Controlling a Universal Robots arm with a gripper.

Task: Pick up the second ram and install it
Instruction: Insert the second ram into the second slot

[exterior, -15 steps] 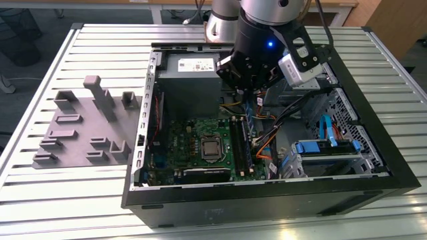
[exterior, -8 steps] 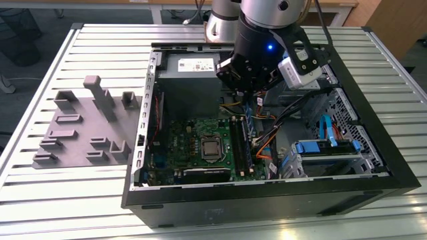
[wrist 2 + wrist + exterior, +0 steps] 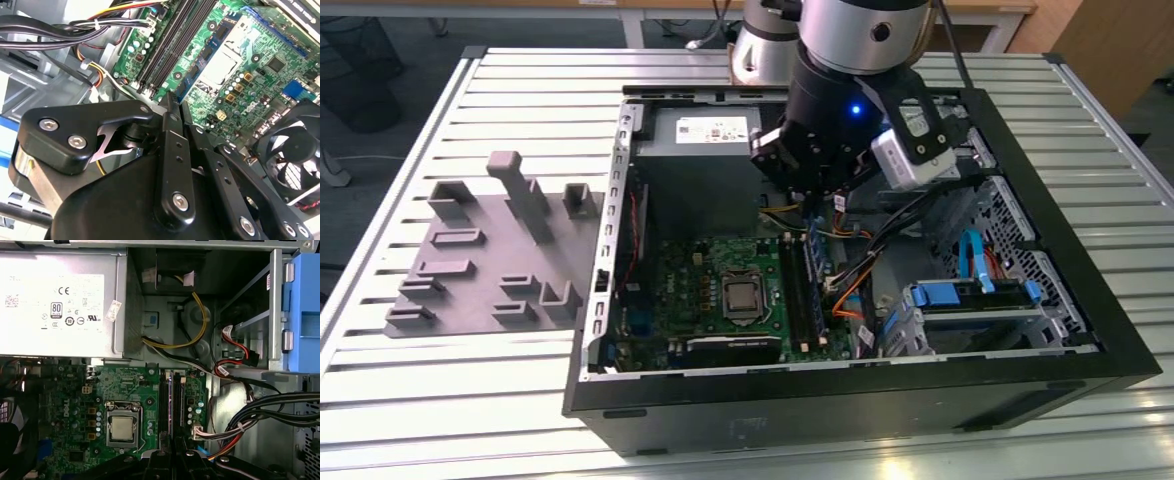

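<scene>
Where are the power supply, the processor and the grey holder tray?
power supply (image 3: 60,300), first wrist view, labelled face.
processor (image 3: 121,428), first wrist view, metal lid centre.
grey holder tray (image 3: 470,298), exterior view, flat base.

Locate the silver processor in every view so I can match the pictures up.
Exterior view: the silver processor sits mid-motherboard, on the exterior view's left of the long black memory slots.
Second wrist view: the processor lies between the memory slots and the black fan.
First wrist view: the processor lies beside the memory slots.
Shared landmark: the memory slots.

One computer case (image 3: 854,390), one motherboard (image 3: 707,300), one holder tray (image 3: 467,290).
</scene>
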